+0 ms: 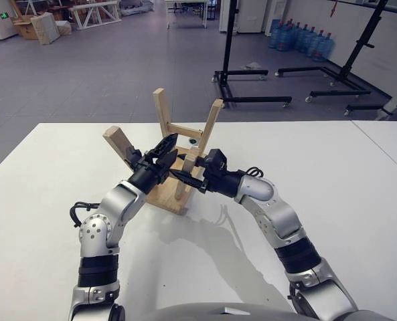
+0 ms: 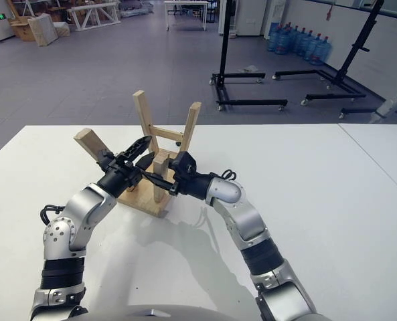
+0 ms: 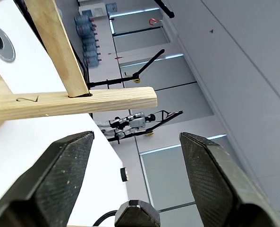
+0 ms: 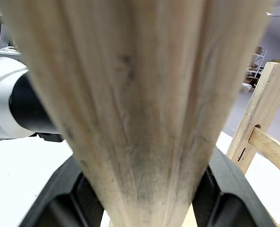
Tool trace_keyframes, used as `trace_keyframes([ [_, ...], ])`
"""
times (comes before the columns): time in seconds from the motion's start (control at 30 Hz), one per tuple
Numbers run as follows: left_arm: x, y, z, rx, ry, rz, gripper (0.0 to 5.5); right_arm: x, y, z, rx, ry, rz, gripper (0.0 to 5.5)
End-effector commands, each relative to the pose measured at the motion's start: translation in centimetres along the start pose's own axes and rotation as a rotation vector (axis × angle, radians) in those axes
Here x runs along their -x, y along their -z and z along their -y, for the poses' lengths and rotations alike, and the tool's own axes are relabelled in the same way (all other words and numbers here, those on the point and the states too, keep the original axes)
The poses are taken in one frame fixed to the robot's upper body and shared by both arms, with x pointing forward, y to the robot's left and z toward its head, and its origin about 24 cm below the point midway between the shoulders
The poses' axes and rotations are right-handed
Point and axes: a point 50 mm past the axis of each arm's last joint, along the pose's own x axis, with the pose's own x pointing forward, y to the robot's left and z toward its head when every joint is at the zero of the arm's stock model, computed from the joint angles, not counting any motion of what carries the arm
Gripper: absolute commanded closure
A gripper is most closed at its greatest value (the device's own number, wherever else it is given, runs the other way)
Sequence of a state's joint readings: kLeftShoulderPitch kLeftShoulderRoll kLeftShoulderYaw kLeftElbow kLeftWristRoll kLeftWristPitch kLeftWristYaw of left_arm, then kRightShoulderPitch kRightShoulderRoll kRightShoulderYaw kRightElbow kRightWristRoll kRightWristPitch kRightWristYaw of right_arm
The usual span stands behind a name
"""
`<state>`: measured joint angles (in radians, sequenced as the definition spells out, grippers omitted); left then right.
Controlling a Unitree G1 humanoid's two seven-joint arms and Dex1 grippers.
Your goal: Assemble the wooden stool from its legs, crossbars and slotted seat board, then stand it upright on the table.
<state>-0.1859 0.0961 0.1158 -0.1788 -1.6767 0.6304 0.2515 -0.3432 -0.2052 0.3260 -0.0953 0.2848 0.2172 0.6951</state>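
Observation:
The wooden stool [image 1: 166,195] lies upside down on the white table [image 1: 332,174], its seat board flat and its legs pointing up. Two far legs [image 1: 161,110] are joined by a crossbar [image 1: 185,130]. My right gripper [image 1: 188,179] is shut on the near leg [image 4: 140,109], which sits between its fingers [image 4: 215,189]. My left gripper [image 1: 165,150] hangs open beside that leg, well above the seat board, with nothing between its fingers [image 3: 69,165]. A leg and crossbar [image 3: 83,101] show past them.
A small grey disc [image 1: 195,142] lies on the table behind the stool. Black metal racks [image 1: 252,73] and blue water bottles [image 1: 305,37] stand on the floor beyond the table's far edge. A second table [image 1: 389,137] adjoins at the right.

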Motion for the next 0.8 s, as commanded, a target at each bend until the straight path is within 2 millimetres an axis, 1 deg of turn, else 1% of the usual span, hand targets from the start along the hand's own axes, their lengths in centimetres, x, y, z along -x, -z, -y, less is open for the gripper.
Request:
trace_keyframes([
  [0.03, 0.2, -0.7, 0.2, -0.147, -0.072, -0.024, 2.15, -0.1, 0.9, -0.4, -0.002, -0.013, -0.070, 3.44],
  [0.1, -0.3, -2.3, 3.6, -0.309, 0.030, -0.014, 2.15, 0.2, 1.1, -0.3, -0.008, -0.005, -0.077, 3.44],
  [0.17, -0.5, -3.8, 8.4, -0.462, 0.190, 0.006, 2.15, 0.4, 1.3, -0.2, -0.011, 0.001, -0.081, 3.44],
  [0.2, -0.6, -4.6, 11.3, -0.521, 0.290, 0.031, 2.15, 0.5, 1.3, -0.2, -0.012, 0.003, -0.082, 3.44],
  [0.23, -0.5, -5.3, 14.8, -0.582, 0.398, 0.068, 2.15, 0.5, 1.3, -0.1, -0.012, 0.004, -0.085, 3.44],
  [0.3, 0.3, -6.6, 19.9, -0.680, 0.533, 0.153, 2.15, 0.8, 1.3, 0.0, -0.015, 0.003, -0.093, 3.44],
  [0.33, 0.7, -7.2, 21.5, -0.729, 0.558, 0.198, 2.15, 0.9, 1.3, 0.0, -0.019, 0.000, -0.100, 3.44],
  [0.37, 1.2, -8.0, 22.8, -0.775, 0.567, 0.234, 2.15, 1.1, 1.2, 0.1, -0.023, -0.005, -0.105, 3.44],
  [0.4, 1.7, -8.7, 23.5, -0.831, 0.558, 0.267, 2.15, 1.2, 1.2, 0.1, -0.025, -0.009, -0.109, 3.44],
  [0.43, 2.2, -10.0, 23.7, -0.911, 0.498, 0.315, 2.15, 1.5, 1.1, 0.2, -0.034, -0.013, -0.115, 3.44],
  [0.47, 2.8, -11.7, 22.9, -1.022, 0.399, 0.370, 2.15, 1.8, 0.9, 0.4, -0.038, -0.019, -0.122, 3.44],
  [0.5, 3.5, -13.3, 21.7, -1.126, 0.284, 0.412, 2.15, 2.2, 0.8, 0.5, -0.038, -0.025, -0.132, 3.44],
  [0.53, 4.4, -14.8, 19.8, -1.233, 0.165, 0.430, 2.15, 2.5, 0.6, 0.7, -0.040, -0.032, -0.137, 3.44],
  [0.57, 5.5, -16.2, 17.2, -1.290, 0.055, 0.427, 2.15, 2.8, 0.4, 0.8, -0.038, -0.037, -0.143, 3.44],
  [0.6, 6.4, -17.1, 15.1, -1.316, -0.025, 0.427, 2.15, 3.0, 0.2, 0.8, -0.037, -0.046, -0.147, 3.44],
  [0.63, 7.4, -17.9, 12.8, -1.304, -0.077, 0.425, 2.15, 3.2, 0.0, 0.9, -0.037, -0.051, -0.149, 3.44],
  [0.7, 8.9, -18.7, 9.1, -1.263, -0.158, 0.437, 2.15, 3.4, -0.2, 0.9, -0.038, -0.061, -0.152, 3.44],
  [0.73, 9.4, -18.7, 7.6, -1.251, -0.186, 0.431, 2.15, 3.5, -0.3, 0.8, -0.038, -0.065, -0.153, 3.44],
  [0.77, 9.6, -18.4, 5.8, -1.244, -0.210, 0.401, 2.15, 3.5, -0.3, 0.8, -0.040, -0.069, -0.154, 3.44],
  [0.8, 9.6, -18.0, 4.5, -1.238, -0.227, 0.377, 2.15, 3.5, -0.4, 0.8, -0.042, -0.072, -0.154, 3.44],
])
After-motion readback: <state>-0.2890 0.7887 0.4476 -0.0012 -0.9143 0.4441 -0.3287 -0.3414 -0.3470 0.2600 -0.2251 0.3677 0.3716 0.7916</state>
